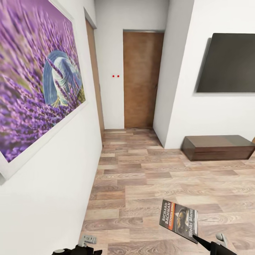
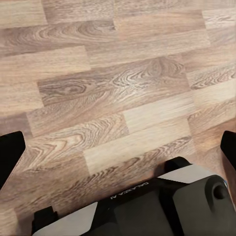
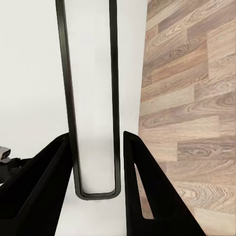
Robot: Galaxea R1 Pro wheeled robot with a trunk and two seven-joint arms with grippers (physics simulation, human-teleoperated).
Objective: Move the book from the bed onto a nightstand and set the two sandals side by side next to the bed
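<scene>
The book (image 1: 179, 220), a thin dark paperback with an orange band and white lettering "Richard Bachman", hangs tilted above the plank floor at the lower right of the head view. My right gripper (image 1: 199, 241) is shut on its lower corner. In the right wrist view the book (image 3: 93, 98) shows edge-on, clamped between the black fingers (image 3: 147, 191) of my right gripper (image 3: 96, 189). My left gripper (image 2: 118, 152) is open over bare floor, with nothing between its fingers (image 2: 10, 157); its tip (image 1: 88, 242) peeks in at the bottom of the head view. The bed, nightstands and sandals are out of view.
A white wall with a large purple lavender picture (image 1: 39, 78) runs close along my left. A long low dark brown cabinet (image 1: 217, 147) stands under a wall-mounted black TV (image 1: 228, 63) at the right. A brown door (image 1: 141, 79) closes the short passage ahead. Open plank floor (image 1: 148, 177) lies between.
</scene>
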